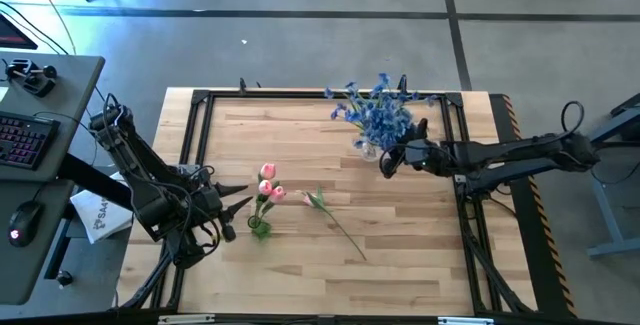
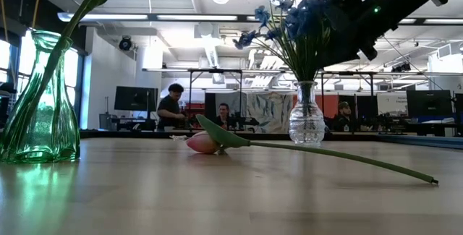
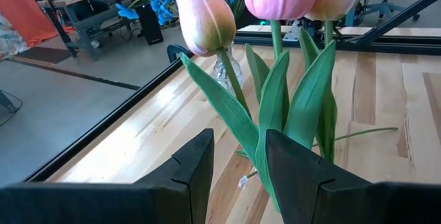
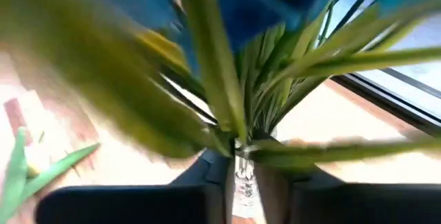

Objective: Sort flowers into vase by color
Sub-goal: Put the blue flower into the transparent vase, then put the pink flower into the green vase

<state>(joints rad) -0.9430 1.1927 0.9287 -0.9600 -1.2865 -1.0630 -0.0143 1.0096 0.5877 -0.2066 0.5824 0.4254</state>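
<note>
**Sorting nearly finished, one pink flower left on the table**

While one pink tulip is left lying flat on the table, most of the sorting appears to have been done. A thick bunch of blue flowers is seen standing in the clear glass vase toward the far edge of the table. Three pink tulips are seen standing in the green glass vase nearer the left side. The loose tulip lies between the two vases, touching neither, its long stem stretched across the wood.

The right gripper is placed right beside the clear vase, among the stems just above the vase's neck; its fingers are drawn nearly together, but whether a stem is pinched between them cannot be told. The left gripper is held just beside the green vase, fingers partly open, with tulip leaves ahead of them and nothing gripped.

By this reading, only the lying tulip remains to be placed in the green vase.
</note>
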